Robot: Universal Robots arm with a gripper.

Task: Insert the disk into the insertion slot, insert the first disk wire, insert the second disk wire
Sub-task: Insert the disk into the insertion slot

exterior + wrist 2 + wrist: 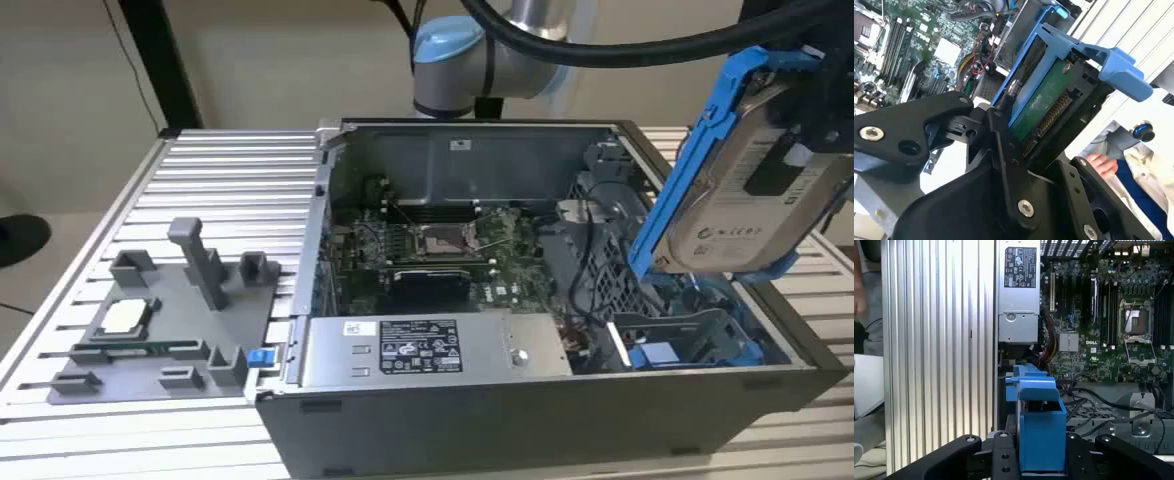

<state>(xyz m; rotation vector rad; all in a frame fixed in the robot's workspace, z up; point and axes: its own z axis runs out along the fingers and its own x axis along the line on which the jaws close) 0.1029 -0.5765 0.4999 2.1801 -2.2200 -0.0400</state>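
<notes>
The disk (741, 205), a silver drive with a white label in a bright blue carrier, hangs tilted on edge above the exterior view's right side of the open computer case (534, 420). My gripper (787, 150) is shut on it. In the second wrist view the black fingers (1004, 145) clamp the carrier, and the disk (1044, 107) shows its green board and connector. The blue carrier (1041, 425) also sits between the fingers (1002, 455) in the first wrist view. The insertion slot (674, 345), grey metal with blue rails, lies below the disk in the case's near right corner.
A grey power supply (427, 350) lies along the case's front, with the motherboard (441, 250) behind it. Loose black cables (583, 285) run beside the slot. A grey fixture tray (160, 330) sits on the ribbed table at the exterior view's left. A person's hand (1100, 163) is nearby.
</notes>
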